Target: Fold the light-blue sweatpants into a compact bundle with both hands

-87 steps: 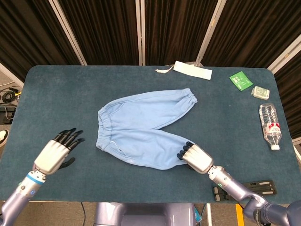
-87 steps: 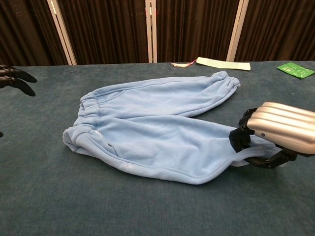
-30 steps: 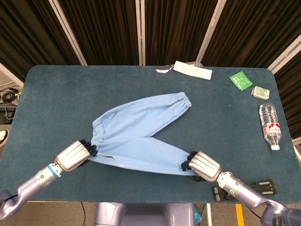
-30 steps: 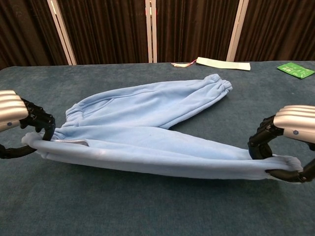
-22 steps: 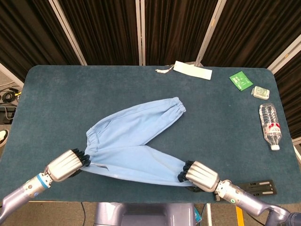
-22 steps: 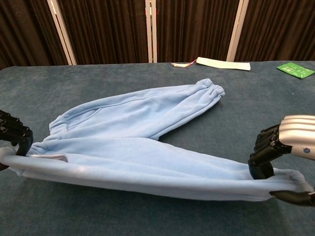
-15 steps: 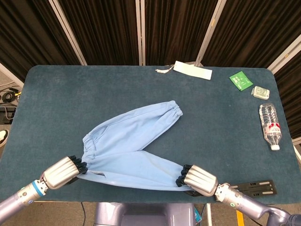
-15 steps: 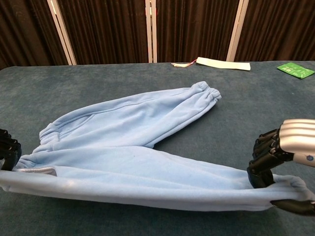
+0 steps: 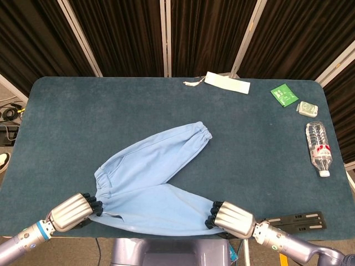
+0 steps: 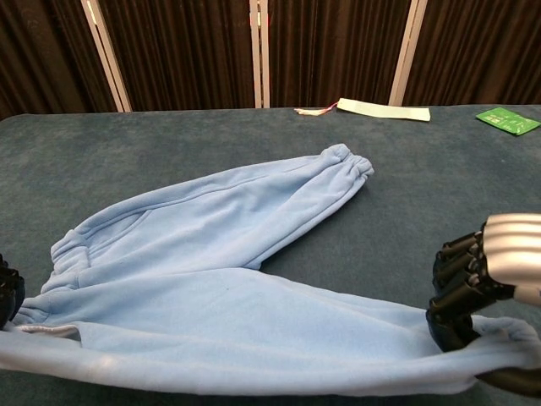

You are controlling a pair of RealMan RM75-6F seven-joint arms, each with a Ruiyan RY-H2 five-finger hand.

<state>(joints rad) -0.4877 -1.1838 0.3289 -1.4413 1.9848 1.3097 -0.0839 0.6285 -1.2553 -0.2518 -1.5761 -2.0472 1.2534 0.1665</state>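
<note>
The light-blue sweatpants [image 9: 147,180] [image 10: 220,262] lie spread in a V on the blue table, their near leg stretched taut along the front edge. My left hand [image 9: 71,212] grips the waistband end at the front left; in the chest view only its dark fingertips [image 10: 8,292] show at the frame's left edge. My right hand [image 9: 232,218] [image 10: 486,279] grips the cuff of the near leg at the front right. The far leg runs up to its cuff [image 9: 202,132] near the table's middle and lies flat.
A white paper strip [image 9: 227,82] lies at the back edge. A green packet [image 9: 284,94], a small white box [image 9: 307,108] and a plastic bottle [image 9: 318,148] sit along the right side. A black bracket [image 9: 297,221] rests at the front right edge.
Both hands have pulled the sweatpants toward the front edge of the table. The far cuff has slid nearer and leftward, and the near leg has stretched flatter.
</note>
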